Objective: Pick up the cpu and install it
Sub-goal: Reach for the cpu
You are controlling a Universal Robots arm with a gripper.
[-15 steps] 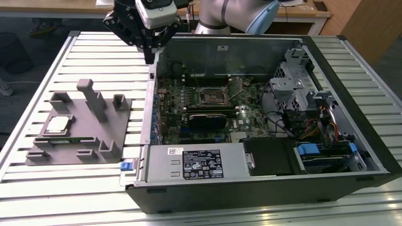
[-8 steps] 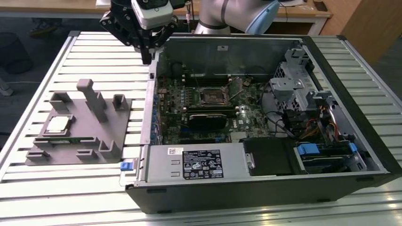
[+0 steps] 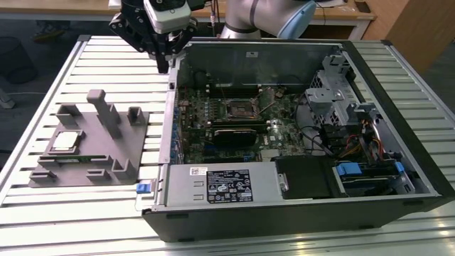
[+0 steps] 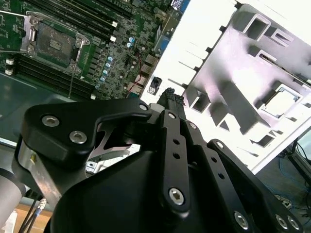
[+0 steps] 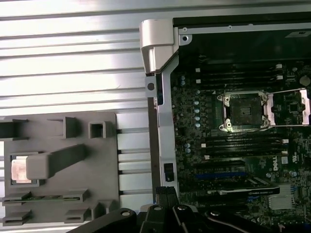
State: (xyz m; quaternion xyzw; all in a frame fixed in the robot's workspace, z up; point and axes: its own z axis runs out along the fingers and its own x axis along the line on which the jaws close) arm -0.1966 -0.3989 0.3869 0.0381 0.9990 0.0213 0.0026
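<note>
The cpu (image 3: 65,141), a small square chip with a pale silvery top, lies in a recess of the grey plastic holder (image 3: 99,160) on the exterior view's left. In the first wrist view a grey post partly covers the cpu (image 5: 18,171); in the second it shows bright (image 4: 282,103). My gripper (image 3: 163,65) hangs above the case's wall near its far corner, between holder and motherboard, well apart from the cpu. Its fingers (image 4: 170,99) are shut with nothing between them. The socket (image 3: 242,108) on the motherboard stands open and hollow, its metal frame flipped aside (image 5: 291,108).
The open computer case (image 3: 398,176) lies on a slatted metal table (image 3: 85,213). Drive cages and cables fill its side on the exterior view's right. A green memory stick (image 3: 67,157) sits in the holder, whose tall posts (image 3: 106,114) rise near the cpu.
</note>
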